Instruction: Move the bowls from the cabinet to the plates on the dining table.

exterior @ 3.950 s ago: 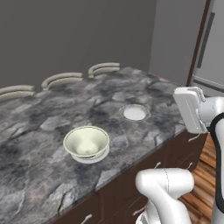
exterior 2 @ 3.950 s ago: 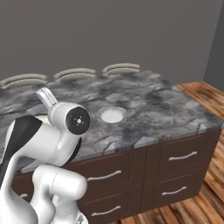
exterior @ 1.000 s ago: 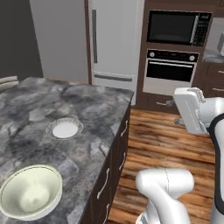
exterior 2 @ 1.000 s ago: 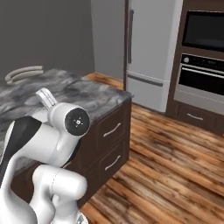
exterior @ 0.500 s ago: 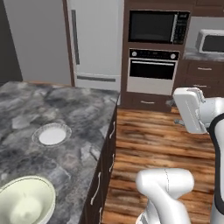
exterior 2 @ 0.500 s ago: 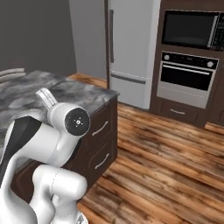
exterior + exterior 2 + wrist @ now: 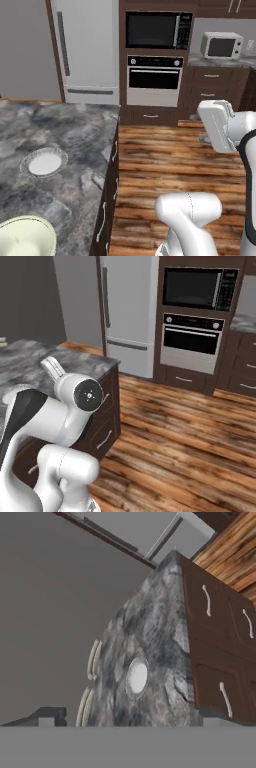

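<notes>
1. Position of task items: one cream-white bowl (image 7: 22,239) sits on the dining counter (image 7: 75,130) at the lower left of the left base view; whether a plate lies under it cannot be told. A second plate (image 7: 44,163) lies bare on the same stone top, well apart from that bowl; it also shows in the hand view (image 7: 137,677).

2. The reddish-brown bowl and the wall cabinet are not identifiable in these views. Ahead stand a refrigerator (image 7: 85,50), a built-in oven (image 7: 155,80) and a microwave (image 7: 222,45) on a side counter.

3. End effector (image 7: 125,719): fingers released at full spread, nothing between them. The hand looks back along the counter edge and its drawer fronts (image 7: 215,637).

4. Judged step: transit away from the dining counter to fetch the remaining bowl; roughly half of the task appears done.

5. Recommended conduct:
   - Keep the arm tucked while the base travels over the wood floor (image 7: 190,426), clear of the counter corner.
   - Stop square to the cabinet so the shelf falls within reach.
   - Keep the fingers spread until they straddle the bowl's rim.

6. Risk: a glossy wide bowl may slip from a shallow rim grip; seat the fingers deep before lifting.
</notes>
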{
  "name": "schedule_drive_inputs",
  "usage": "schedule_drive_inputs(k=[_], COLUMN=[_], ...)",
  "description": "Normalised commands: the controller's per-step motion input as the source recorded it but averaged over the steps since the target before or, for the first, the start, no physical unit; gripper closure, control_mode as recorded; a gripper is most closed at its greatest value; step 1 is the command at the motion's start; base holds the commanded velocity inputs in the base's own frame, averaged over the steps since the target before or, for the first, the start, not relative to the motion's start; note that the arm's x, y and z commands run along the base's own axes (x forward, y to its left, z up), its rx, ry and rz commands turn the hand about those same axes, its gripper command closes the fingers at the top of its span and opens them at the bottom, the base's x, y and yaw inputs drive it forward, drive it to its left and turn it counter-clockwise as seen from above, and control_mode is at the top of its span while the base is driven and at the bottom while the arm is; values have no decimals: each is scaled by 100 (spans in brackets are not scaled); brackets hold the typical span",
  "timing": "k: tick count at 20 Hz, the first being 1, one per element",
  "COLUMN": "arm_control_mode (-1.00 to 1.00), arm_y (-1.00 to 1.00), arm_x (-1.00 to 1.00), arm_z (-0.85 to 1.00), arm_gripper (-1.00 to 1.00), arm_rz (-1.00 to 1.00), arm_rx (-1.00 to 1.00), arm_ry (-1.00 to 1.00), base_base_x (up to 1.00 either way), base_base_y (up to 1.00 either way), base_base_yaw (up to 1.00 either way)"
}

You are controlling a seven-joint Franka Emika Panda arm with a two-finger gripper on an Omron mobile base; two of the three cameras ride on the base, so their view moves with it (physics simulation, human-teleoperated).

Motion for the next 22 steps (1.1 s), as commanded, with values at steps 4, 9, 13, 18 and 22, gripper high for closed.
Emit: schedule_drive_inputs(k=[4,9,13,18,22], arm_control_mode=[100,100,100,100,100], arm_y=[0,0,0,0,0], arm_x=[0,0,0,0,0], arm_z=[0,0,0,0,0], arm_gripper=[-100,-100,-100,-100,-100], arm_rz=[0,0,0,0,0], arm_rx=[0,0,0,0,0], arm_ry=[0,0,0,0,0], base_base_x=[0,0,0,0,0], base_base_y=[0,0,0,0,0], base_base_yaw=[-25,-24,-24,-22,-22])
